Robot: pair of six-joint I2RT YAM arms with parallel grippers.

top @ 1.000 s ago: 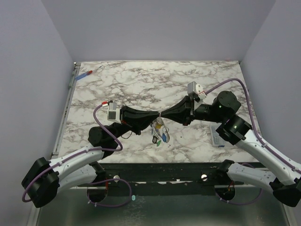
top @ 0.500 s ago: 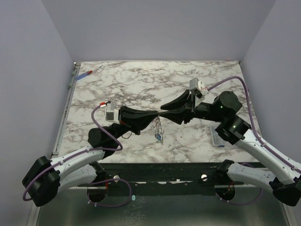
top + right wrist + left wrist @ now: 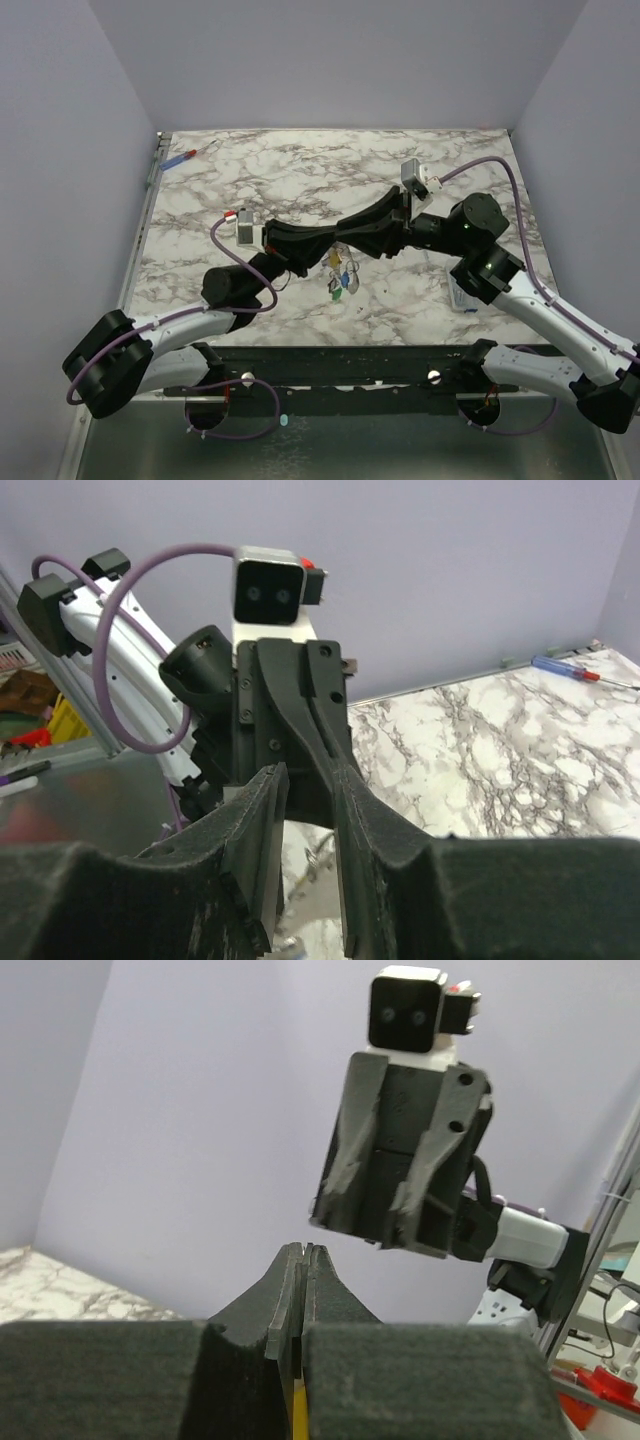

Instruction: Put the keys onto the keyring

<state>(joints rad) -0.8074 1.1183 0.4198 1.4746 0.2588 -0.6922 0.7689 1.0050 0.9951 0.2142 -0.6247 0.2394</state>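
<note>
My left gripper (image 3: pixel 341 243) and right gripper (image 3: pixel 349 247) meet tip to tip above the middle of the marble table (image 3: pixel 250 190). The left gripper (image 3: pixel 303 1248) is shut; a thin pale sliver shows at its tips and a yellow strip lower in the slit. The keys (image 3: pixel 340 279), with green, blue and yellow tags, hang in a bunch just under its tips. My right gripper (image 3: pixel 305 780) is open, its fingers either side of the left gripper's tips (image 3: pixel 338 760). The keyring (image 3: pixel 322 852) shows dimly through that gap, with the keys below it.
A screwdriver with a blue and red handle (image 3: pixel 181 157) lies at the far left corner and shows in the right wrist view (image 3: pixel 566 668). A small clear box (image 3: pixel 460 294) sits by the right arm. Purple cables loop over both arms.
The left arm has shifted right and its gripper is at about the same height. The right gripper has opened round the left's tips. The key bunch has turned.
</note>
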